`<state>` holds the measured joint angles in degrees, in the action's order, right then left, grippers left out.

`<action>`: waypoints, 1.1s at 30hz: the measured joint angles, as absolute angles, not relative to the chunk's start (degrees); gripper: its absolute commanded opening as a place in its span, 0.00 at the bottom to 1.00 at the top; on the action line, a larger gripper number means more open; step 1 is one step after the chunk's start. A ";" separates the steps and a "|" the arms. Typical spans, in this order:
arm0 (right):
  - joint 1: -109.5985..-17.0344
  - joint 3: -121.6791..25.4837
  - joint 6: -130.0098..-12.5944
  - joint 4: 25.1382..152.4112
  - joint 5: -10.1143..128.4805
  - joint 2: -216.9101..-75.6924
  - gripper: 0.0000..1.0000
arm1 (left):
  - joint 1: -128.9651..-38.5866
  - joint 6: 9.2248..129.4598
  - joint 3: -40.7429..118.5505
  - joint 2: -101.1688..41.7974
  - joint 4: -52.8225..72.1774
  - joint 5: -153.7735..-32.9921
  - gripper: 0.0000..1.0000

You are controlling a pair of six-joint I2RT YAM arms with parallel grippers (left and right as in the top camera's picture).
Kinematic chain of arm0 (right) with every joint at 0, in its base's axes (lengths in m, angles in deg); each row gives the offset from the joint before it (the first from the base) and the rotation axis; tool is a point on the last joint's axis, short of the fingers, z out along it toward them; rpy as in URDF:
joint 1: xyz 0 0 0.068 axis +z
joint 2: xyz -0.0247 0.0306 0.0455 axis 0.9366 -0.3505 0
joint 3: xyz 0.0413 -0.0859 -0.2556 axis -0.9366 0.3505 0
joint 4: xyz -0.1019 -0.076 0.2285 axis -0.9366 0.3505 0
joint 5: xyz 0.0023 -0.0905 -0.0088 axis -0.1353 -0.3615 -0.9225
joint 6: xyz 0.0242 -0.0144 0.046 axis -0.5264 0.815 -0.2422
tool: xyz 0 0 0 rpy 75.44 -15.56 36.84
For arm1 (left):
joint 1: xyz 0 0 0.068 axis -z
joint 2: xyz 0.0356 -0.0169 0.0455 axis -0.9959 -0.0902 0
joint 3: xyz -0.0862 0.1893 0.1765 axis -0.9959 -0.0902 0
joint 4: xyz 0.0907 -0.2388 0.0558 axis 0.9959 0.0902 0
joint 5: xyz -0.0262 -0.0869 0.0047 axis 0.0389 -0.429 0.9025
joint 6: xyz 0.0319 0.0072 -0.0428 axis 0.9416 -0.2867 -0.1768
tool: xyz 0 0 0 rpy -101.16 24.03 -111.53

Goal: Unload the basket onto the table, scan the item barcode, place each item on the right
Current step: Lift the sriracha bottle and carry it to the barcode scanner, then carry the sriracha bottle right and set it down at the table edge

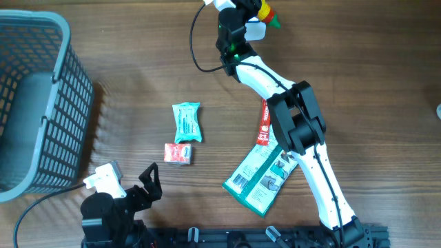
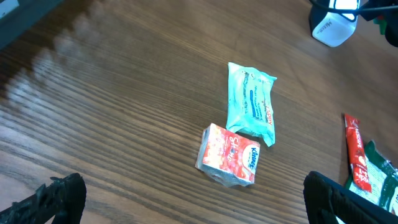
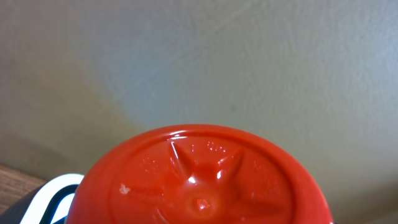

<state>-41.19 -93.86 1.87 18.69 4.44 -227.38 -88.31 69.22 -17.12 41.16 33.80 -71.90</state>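
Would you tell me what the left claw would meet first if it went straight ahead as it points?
Probably the small red tissue pack, lying almost dead ahead of the open left claw; the teal wipes packet lies just beyond it.

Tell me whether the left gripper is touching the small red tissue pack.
Apart. The overhead view shows a strip of bare wood between the open left gripper and the red tissue pack.

Your left arm [image 1: 103, 213] sits folded low at the near-left corner of the table [image 1: 138, 69] — the left gripper [image 2: 199, 202] is spread wide with nothing between its fingers. Your right arm [image 1: 303, 131] reaches from the near edge to the far edge, elbow bent midway. The right gripper [image 1: 249, 15] hangs there — you can't make out how its jaws stand.
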 measured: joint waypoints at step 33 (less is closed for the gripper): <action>-91.87 -95.01 -51.06 85.11 12.33 -221.02 0.52 | -88.31 69.22 -17.12 41.16 33.77 -71.92 1.00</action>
<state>-91.87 -95.01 -51.06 85.11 12.33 -221.02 -88.31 69.22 -17.12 41.16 33.77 -71.92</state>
